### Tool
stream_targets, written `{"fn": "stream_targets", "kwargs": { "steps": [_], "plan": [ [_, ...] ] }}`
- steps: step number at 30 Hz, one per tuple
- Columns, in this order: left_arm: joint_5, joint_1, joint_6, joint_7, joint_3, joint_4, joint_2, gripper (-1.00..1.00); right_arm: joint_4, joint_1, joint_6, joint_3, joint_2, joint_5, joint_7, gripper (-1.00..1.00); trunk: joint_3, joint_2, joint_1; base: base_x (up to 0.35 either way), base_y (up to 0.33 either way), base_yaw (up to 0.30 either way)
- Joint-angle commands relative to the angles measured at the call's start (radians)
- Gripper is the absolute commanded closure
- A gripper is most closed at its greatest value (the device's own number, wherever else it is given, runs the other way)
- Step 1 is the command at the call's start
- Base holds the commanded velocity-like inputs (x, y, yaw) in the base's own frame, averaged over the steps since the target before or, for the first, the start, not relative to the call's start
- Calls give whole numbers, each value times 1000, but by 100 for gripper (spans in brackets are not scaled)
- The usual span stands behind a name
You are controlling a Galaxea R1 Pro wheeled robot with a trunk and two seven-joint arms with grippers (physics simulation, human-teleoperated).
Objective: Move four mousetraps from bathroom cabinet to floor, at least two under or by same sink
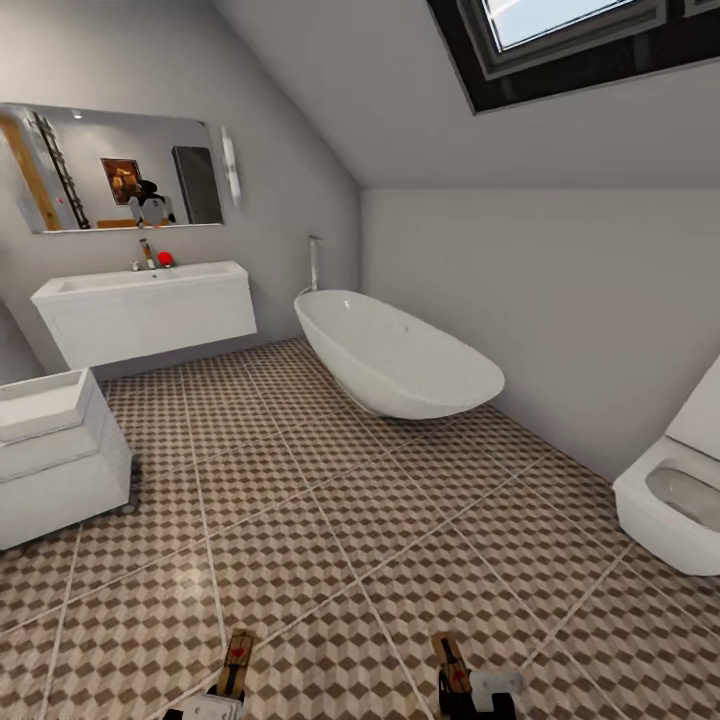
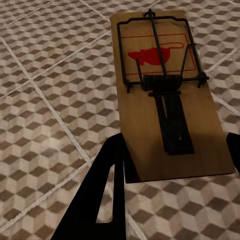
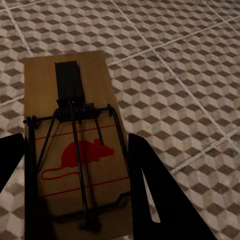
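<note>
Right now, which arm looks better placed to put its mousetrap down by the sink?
Probably the left. Both grippers hold a mousetrap, left and right, but the sink stands at the far left of the room, on the left gripper's side; the right gripper is farther off.

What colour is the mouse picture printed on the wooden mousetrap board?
Red mouse picture, clearest in the right wrist view.
</note>
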Motion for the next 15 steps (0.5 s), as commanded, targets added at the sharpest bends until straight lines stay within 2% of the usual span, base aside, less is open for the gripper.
{"fn": "stream_targets", "kwargs": {
  "steps": [1, 15],
  "plan": [
    [0, 0, -1, 11, -8, -3, 1, 100, 1, -1, -1, 5, 0, 3, -9, 100, -1, 0, 0, 193, 0, 250],
    [-1, 0, -1, 11, -8, -3, 1, 100, 1, -1, -1, 5, 0, 3, -9, 100, -1, 0, 0, 214, 0, 249]
  ]
}}
